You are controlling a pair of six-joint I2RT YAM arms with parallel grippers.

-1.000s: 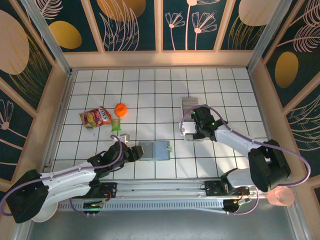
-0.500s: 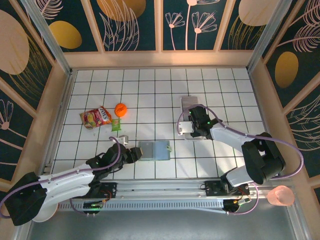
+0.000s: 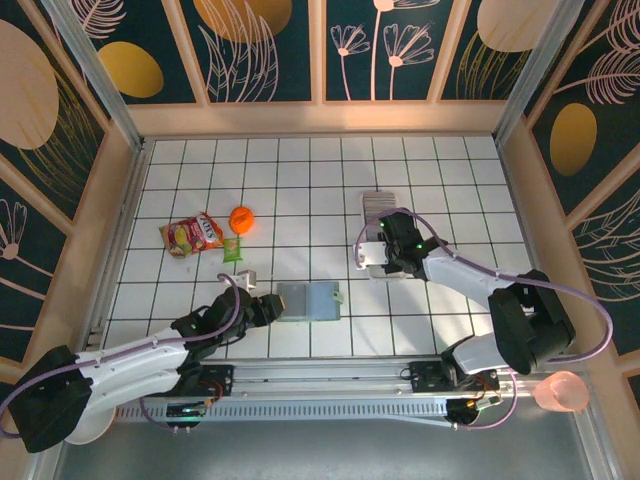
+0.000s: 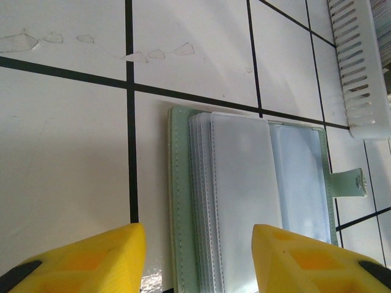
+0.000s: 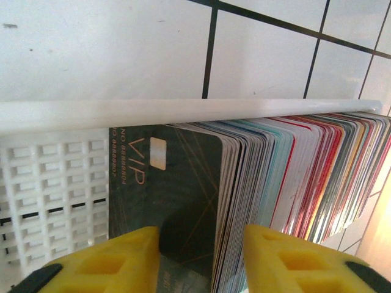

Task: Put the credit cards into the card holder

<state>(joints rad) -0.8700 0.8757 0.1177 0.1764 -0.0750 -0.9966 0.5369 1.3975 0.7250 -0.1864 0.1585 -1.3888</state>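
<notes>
The right gripper [image 3: 372, 255] has shifted left and toward the far side of the table [image 3: 300, 180], and now sits over the near end of the white slotted tray [image 3: 380, 235]. The left gripper [image 3: 272, 305] has barely moved.

In the right wrist view, the right gripper's [image 5: 200, 239] yellow fingers straddle the front of the credit cards [image 5: 287, 177], which stand on edge in a packed row inside the tray [image 5: 55, 183]. A dark card [image 5: 177, 183] marked VIP faces the camera between the fingers. I cannot tell whether they are pinching it.

The left gripper [image 4: 198, 235] hangs open just over the left edge of the card holder [image 4: 244, 183], holding nothing. The card holder [image 3: 310, 300] lies spread open and flat on the tiles, its clear sleeves up and its clasp tab [image 4: 348, 182] sticking out to the right.

A snack packet [image 3: 192, 235] and an orange ball [image 3: 241, 218] lie well to the left.
</notes>
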